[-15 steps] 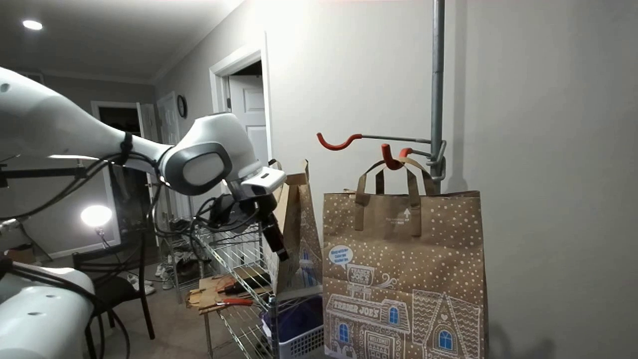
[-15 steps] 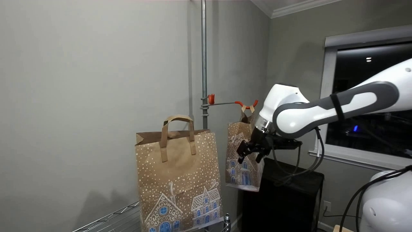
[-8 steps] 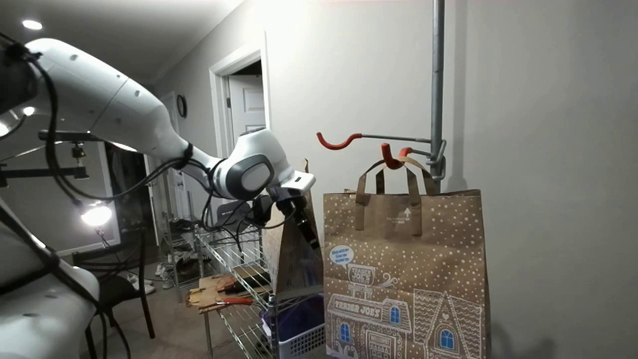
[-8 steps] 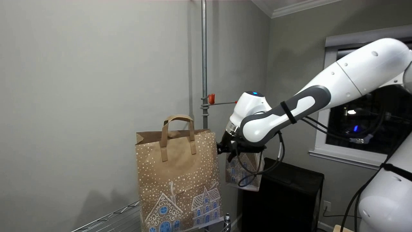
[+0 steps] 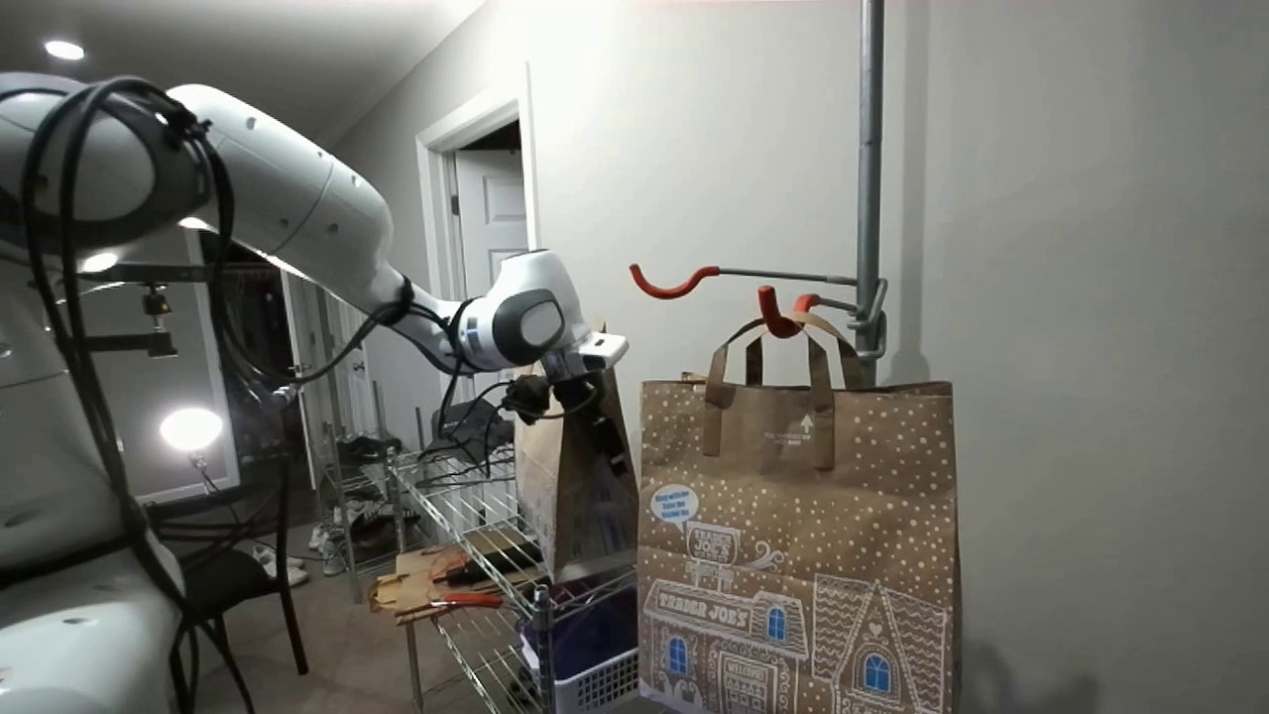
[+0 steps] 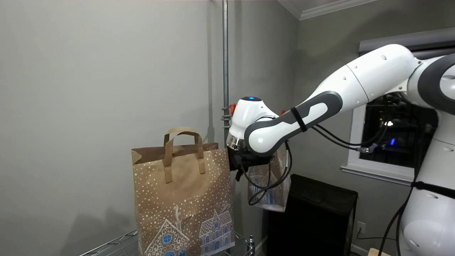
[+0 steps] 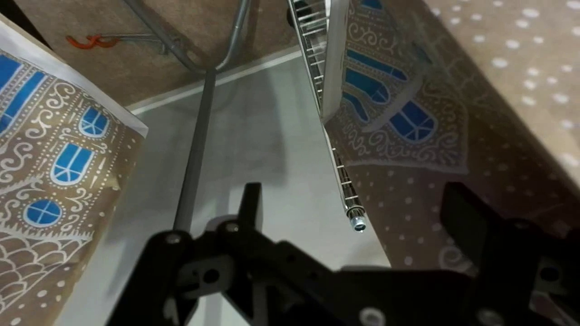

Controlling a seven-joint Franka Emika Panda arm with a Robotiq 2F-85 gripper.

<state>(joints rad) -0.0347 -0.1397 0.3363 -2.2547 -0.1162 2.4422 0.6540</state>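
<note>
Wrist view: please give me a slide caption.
Open gripper between a hanging bag and a standing bag on wire shelving.

The panelled door (image 5: 494,223), chair (image 5: 228,580), glowing lamp (image 5: 191,429) and white shoes (image 5: 296,574) suggest a home.

The grey pole (image 7: 197,154) slants up the wrist view and forks. Left of that pole I see a blue-windowed brown paper bag (image 7: 68,190) and, by its forked top, a red hook (image 7: 93,42). Right of the pole come a wire rack (image 7: 316,56), a white-dotted bag (image 7: 426,151) and the gripper (image 7: 353,194), fingertips (image 7: 250,203) spread wide.
</note>
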